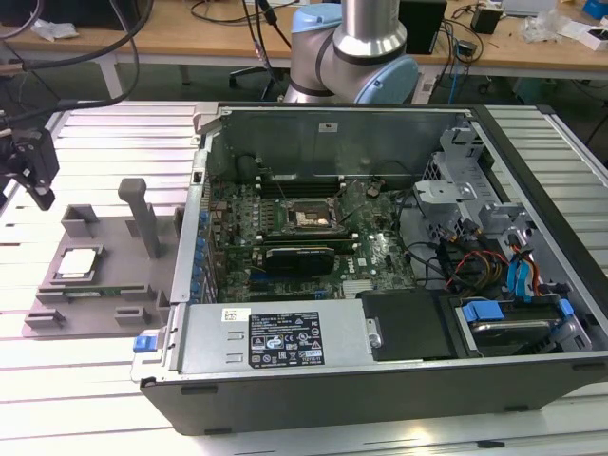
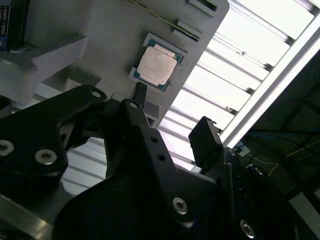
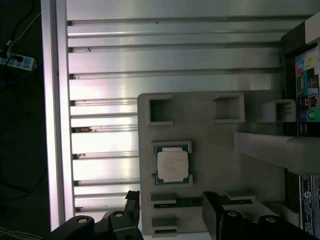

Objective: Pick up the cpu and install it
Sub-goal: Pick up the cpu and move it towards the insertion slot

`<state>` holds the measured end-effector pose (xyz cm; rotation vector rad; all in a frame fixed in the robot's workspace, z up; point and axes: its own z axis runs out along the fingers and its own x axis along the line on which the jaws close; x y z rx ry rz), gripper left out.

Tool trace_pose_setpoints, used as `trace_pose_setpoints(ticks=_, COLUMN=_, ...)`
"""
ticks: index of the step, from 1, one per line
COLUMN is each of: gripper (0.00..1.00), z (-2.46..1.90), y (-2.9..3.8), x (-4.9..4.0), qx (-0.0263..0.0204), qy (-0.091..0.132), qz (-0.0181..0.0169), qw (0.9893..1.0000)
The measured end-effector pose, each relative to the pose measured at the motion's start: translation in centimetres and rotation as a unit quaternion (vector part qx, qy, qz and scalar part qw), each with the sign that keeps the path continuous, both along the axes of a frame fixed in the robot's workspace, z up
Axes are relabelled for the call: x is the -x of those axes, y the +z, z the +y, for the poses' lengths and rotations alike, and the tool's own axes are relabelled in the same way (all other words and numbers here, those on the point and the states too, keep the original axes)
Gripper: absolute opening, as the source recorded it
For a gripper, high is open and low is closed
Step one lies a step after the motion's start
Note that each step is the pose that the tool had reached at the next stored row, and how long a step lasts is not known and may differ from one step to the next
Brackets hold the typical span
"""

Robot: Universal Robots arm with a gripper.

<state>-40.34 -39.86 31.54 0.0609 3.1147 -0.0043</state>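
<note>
Hovering with fingers apart and empty, the tool (image 2: 172,112) is looking down on the cpu (image 2: 157,66), which is lying flat in the grey tray (image 3: 210,145) on the tabletop (image 3: 105,65): light, stiff, probably fragile, best pinched by its thin opposite edges.

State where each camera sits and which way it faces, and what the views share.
Exterior view: set apart, looking down into the open computer case and grey tray; the arm shows behind the case.
First wrist view: on the wrist, looking straight down on the cpu in the tray; both fingers show.
Second wrist view: on the wrist, looking obliquely past the open gripper at the cpu.
Shared: all three show the cpu in the tray.
</note>
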Motion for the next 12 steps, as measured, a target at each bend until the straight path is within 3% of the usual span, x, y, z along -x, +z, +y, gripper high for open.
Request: trace_pose_setpoints(ticks=12, gripper=0.62, z=0.00, y=-0.47, x=0.00, qx=0.0000, qy=0.000, qz=0.0000, qw=1.0000)
